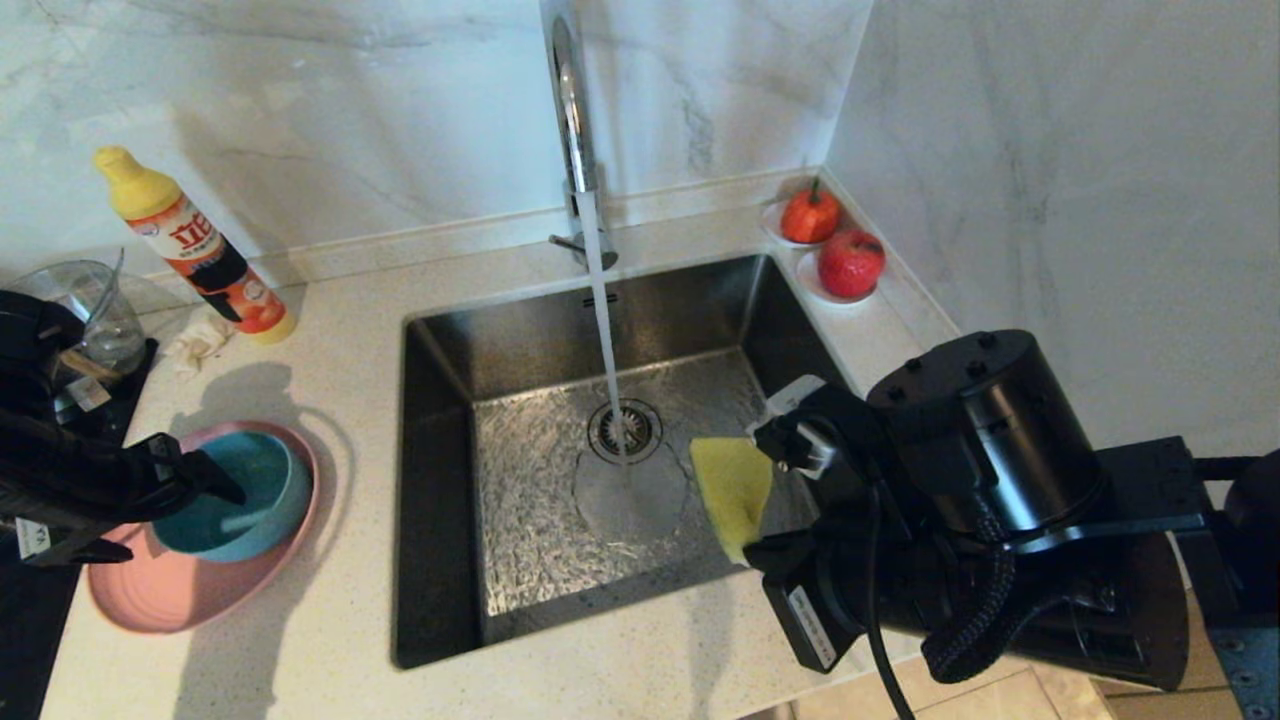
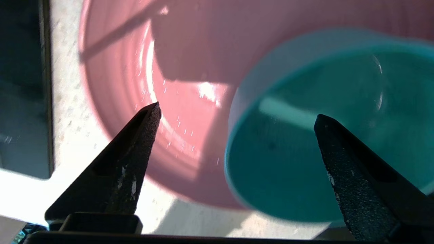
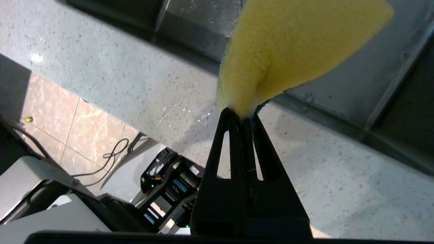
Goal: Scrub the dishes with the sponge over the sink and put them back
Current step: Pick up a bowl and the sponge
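The left gripper (image 2: 237, 112) hangs over the dishes on the speckled surface (image 1: 340, 640) to the left of the sink (image 1: 440, 500), its two black fingers (image 2: 135, 149) spread wide with nothing between them. In the left wrist view one fingertip sits over the pink plate (image 2: 135, 51) and the other over the inside of the teal-blue bowl (image 2: 305, 162), so the bowl's near rim lies between the tips; whether either finger touches the bowl cannot be told. In the head view the bowl (image 1: 250, 490) rests on the plate (image 1: 190, 600), toward its far side.

The right gripper (image 3: 242, 113) is clenched on the yellow sponge (image 3: 288, 51), pinching one end of it, with the thin green layer just showing at the pinch. The sponge (image 1: 735, 485) hangs over the right part of the basin, near the strainer drain (image 1: 625, 430) and well apart from the dishes. Water runs from the chrome faucet (image 1: 572, 110) in a stream onto the drain, just beside the sponge but not on it.

A yellow-capped detergent bottle (image 1: 195, 245) leans behind the plate, with a clear glass bowl (image 1: 90, 305) at the far left. Two red fruits on white saucers (image 1: 835, 255) sit at the sink's far right corner.
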`<state>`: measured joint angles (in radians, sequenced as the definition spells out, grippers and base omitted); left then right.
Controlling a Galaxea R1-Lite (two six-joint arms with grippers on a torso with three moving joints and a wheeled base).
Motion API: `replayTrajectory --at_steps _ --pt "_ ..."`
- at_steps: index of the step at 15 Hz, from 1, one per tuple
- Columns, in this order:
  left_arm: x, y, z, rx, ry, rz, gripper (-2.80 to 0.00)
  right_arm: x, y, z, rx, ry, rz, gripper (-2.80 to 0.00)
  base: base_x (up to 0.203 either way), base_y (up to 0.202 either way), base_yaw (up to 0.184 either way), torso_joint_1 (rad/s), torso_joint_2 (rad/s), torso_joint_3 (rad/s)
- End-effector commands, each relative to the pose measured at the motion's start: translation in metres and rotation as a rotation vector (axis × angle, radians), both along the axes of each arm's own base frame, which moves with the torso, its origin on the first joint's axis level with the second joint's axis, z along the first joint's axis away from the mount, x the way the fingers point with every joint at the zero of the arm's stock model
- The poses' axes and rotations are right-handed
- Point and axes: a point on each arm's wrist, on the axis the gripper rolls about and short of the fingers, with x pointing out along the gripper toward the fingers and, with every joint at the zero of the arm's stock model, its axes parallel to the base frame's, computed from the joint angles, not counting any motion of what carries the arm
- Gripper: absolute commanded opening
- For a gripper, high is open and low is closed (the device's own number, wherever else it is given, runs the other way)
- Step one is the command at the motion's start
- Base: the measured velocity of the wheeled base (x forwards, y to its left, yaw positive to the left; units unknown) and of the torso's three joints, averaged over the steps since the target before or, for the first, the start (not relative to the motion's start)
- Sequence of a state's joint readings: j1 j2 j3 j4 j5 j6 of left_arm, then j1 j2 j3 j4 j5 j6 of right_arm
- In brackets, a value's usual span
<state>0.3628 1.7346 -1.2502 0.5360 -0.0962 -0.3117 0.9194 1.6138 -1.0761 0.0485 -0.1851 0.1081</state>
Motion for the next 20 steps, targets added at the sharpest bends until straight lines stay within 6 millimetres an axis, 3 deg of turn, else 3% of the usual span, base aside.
replayTrajectory --at_steps 1,12,13,20 --pt "0.009 0.004 -0.009 -0.016 0.026 0.009 0.0 0.002 0.002 0.0 0.002 -0.001 -0.003 -2.8 0.0 0.0 0.0 0.0 0.0 0.0" --pt "0.018 0.007 -0.008 -0.031 0.018 0.04 0.0 0.005 0.001 -0.001 0.001 0.004 -0.015 -2.8 0.0 0.0 0.0 0.0 0.0 0.0" --pt "0.018 0.007 -0.008 -0.031 0.017 0.04 -2.8 0.004 0.0 0.001 0.005 0.001 -0.016 -2.8 0.0 0.0 0.0 0.0 0.0 0.0" --pt "0.019 0.007 -0.008 -0.038 0.01 0.036 -2.8 0.006 -0.003 -0.002 0.005 0.012 -0.03 -2.8 0.0 0.0 0.0 0.0 0.0 0.0"
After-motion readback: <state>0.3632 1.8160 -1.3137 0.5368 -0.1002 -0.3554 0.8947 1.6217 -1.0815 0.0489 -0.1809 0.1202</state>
